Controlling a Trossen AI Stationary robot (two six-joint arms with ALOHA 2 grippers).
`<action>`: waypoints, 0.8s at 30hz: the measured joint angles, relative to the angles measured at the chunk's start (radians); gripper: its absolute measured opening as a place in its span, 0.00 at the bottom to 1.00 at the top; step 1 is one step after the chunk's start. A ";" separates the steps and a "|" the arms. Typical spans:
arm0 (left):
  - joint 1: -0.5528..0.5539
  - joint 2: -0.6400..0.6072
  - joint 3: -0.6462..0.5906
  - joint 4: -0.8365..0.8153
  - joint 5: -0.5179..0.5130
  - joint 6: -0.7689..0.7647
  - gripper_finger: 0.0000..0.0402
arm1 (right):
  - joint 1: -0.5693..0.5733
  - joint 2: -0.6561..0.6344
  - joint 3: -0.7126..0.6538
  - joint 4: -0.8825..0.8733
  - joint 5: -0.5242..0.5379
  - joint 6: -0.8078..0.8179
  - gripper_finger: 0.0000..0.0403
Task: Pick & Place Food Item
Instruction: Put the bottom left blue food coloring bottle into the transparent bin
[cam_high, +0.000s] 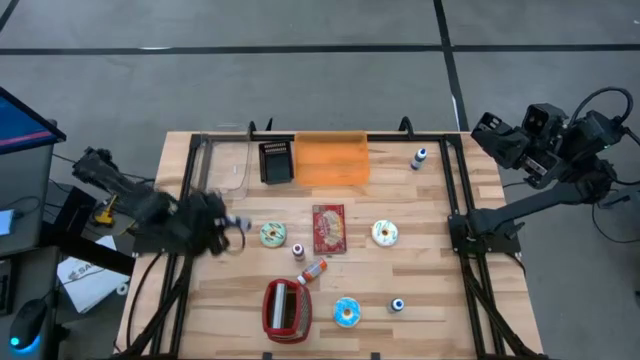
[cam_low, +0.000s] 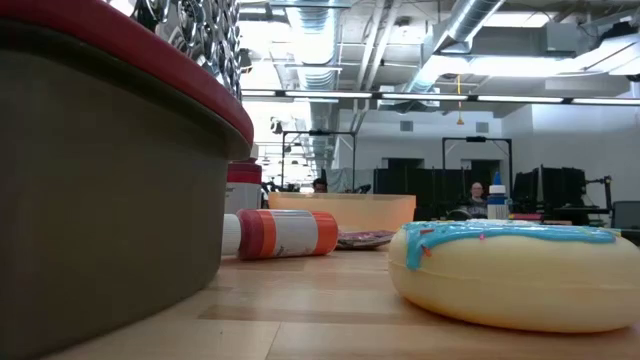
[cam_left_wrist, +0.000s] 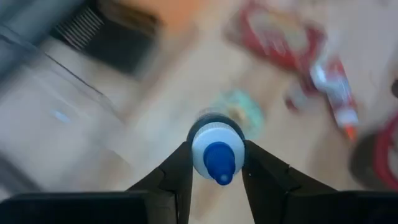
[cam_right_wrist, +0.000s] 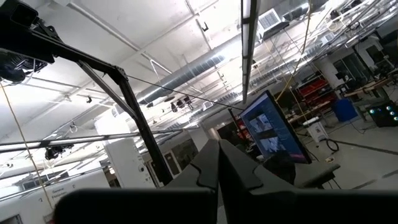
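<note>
The small bottle (cam_left_wrist: 216, 155) with the white body and blue cap sits clamped between the two dark fingers (cam_left_wrist: 176, 174) of the left claw (cam_high: 232, 232), over the left part of the desk (cam_high: 430, 300), and the wrist camera looks straight down onto its cap. Just beside it on the wood lies a doughnut with green icing (cam_high: 272, 234); the bottle's base is held well clear of the wood. Further right there's a red snack packet (cam_high: 328, 228), then a doughnut with pale icing (cam_high: 385, 233). Between them, nearer the front, a little pot (cam_high: 298, 249) stands and an orange-and-white tube (cam_high: 313, 270) lies on its side. Down at the front edge sits a red-rimmed basket (cam_high: 286, 307), with a blue-iced doughnut (cam_high: 347, 312) near it and another small blue-capped bottle (cam_high: 398, 304) to its right. At the back, a clear tray (cam_high: 222, 166), a black box (cam_high: 276, 162) and an orange bin (cam_high: 331, 161) line up, and a third blue-capped bottle (cam_high: 419, 157) stands off to the right. The right claw (cam_right_wrist: 219, 167) is pinched tight on nothing, parked well off the desk's right back corner and tilted up at the ceiling.
</note>
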 joint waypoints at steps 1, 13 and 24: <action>0.047 -0.020 0.026 -0.021 -0.021 0.047 0.26 | 0.000 0.000 0.000 0.000 0.000 -0.002 0.00; 0.924 0.036 0.216 0.068 0.131 0.825 0.26 | 0.000 0.000 0.000 0.003 0.000 -0.033 0.00; 1.390 0.347 0.286 0.229 0.375 1.139 0.26 | 0.000 0.000 0.000 -0.002 0.000 -0.052 0.00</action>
